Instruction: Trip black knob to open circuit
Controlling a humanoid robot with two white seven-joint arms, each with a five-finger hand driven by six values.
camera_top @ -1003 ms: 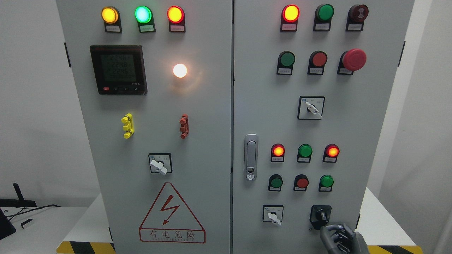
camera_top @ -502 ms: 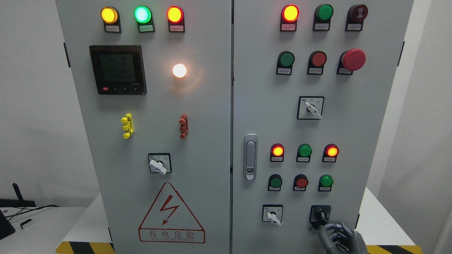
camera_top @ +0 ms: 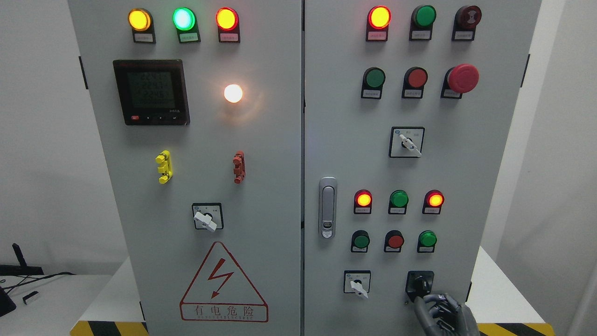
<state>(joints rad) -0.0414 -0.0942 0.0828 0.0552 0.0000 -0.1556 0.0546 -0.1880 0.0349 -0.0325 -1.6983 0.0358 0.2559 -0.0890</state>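
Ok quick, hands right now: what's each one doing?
Right hand: fingers curled just below the black knob; whether it grips the knob cannot be told.
Left hand: not in view.

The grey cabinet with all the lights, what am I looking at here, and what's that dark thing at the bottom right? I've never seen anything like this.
This is a single view from a camera on a humanoid robot's head, facing a grey electrical control cabinet with two doors. The doors carry glowing indicator lamps, push buttons, a digital meter, a big red mushroom button, white selector switches and a red lightning warning triangle. The dark thing is the robot's right hand, a metal hand with fingers, reaching up from the bottom edge. Its fingertips are at the black knob low on the right door, but I cannot tell whether they grip it. The left hand is not visible.
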